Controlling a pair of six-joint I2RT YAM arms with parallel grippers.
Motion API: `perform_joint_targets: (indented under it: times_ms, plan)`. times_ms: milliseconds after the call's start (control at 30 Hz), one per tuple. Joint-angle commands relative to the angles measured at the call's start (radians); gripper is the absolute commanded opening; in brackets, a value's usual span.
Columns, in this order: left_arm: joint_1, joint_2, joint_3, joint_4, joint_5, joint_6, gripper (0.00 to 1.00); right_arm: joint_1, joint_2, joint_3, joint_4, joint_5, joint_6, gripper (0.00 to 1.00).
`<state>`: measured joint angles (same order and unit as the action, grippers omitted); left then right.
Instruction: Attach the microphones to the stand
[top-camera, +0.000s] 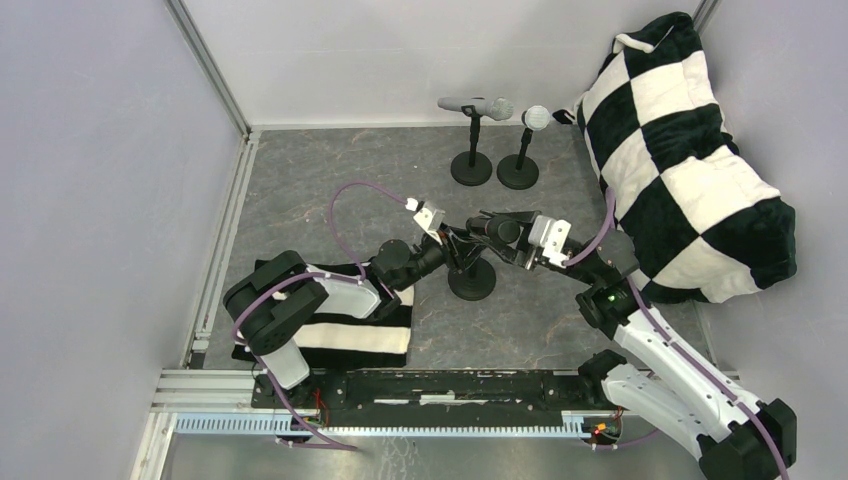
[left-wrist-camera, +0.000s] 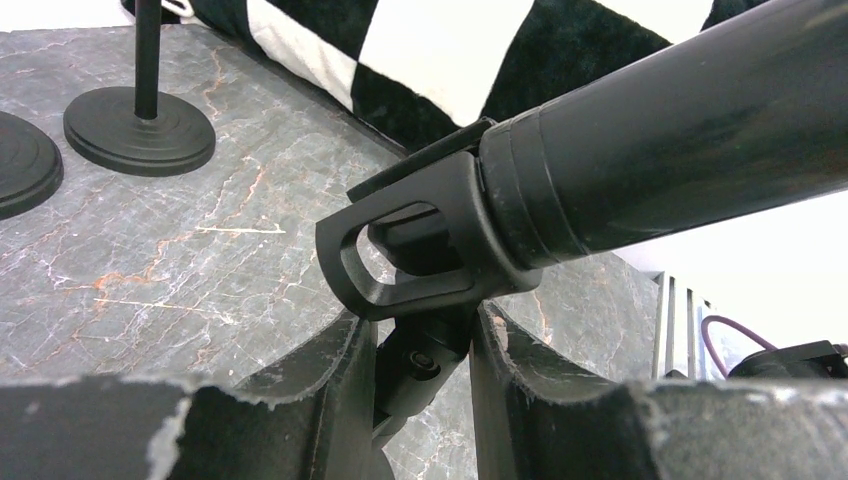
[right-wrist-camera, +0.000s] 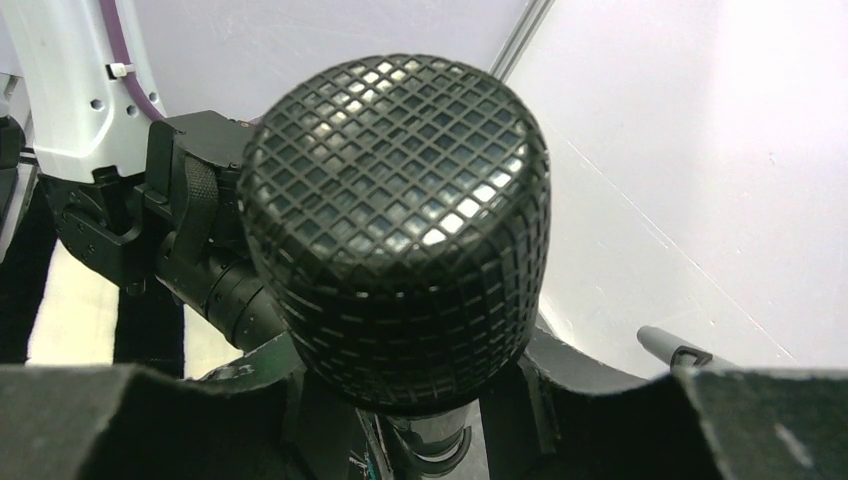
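The black microphone (top-camera: 497, 230) lies slanted over the middle stand (top-camera: 471, 281). My right gripper (top-camera: 520, 240) is shut on it just below its mesh head (right-wrist-camera: 395, 220), which fills the right wrist view. In the left wrist view the microphone's body (left-wrist-camera: 680, 130) sits in the stand's clip (left-wrist-camera: 420, 250). My left gripper (top-camera: 450, 243) is shut on the swivel joint (left-wrist-camera: 420, 360) under that clip. The silver-grey microphone (top-camera: 477, 105) lies level on a back stand (top-camera: 471, 168). The white microphone (top-camera: 536, 118) sits tilted on the stand beside it (top-camera: 518, 172).
A big black-and-white checked cushion (top-camera: 690, 150) fills the right side, close behind the right arm. A striped black-and-white cloth (top-camera: 350, 340) lies under the left arm. White walls close in the left and back. A metal rail (top-camera: 400, 390) runs along the near edge.
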<state>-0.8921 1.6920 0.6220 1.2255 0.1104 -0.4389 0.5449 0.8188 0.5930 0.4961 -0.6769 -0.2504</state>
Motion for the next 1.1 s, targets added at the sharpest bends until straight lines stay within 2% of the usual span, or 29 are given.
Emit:
perform_joint_targets:
  times_ms: [0,300,433,567,733,1067]
  plan:
    - [-0.014,0.015,0.03,-0.034,0.034,-0.015,0.02,0.016,0.016,0.019,-0.228,0.026,0.022,0.0]
    - [-0.014,0.015,0.028,-0.04,0.041,-0.009,0.02,0.016,0.031,-0.01,-0.277,0.109,-0.059,0.0]
    - [-0.015,0.011,0.031,-0.058,0.046,0.008,0.02,0.016,0.063,0.024,-0.327,0.151,-0.042,0.0]
    - [-0.015,0.006,0.031,-0.065,0.045,0.018,0.02,0.016,0.122,0.105,-0.459,0.185,-0.024,0.0]
    - [-0.015,0.006,0.031,-0.067,0.049,0.023,0.02,0.015,0.141,0.11,-0.483,0.178,0.066,0.0]
    - [-0.014,0.006,0.031,-0.067,0.057,0.029,0.02,0.016,0.213,0.06,-0.493,0.216,0.083,0.0]
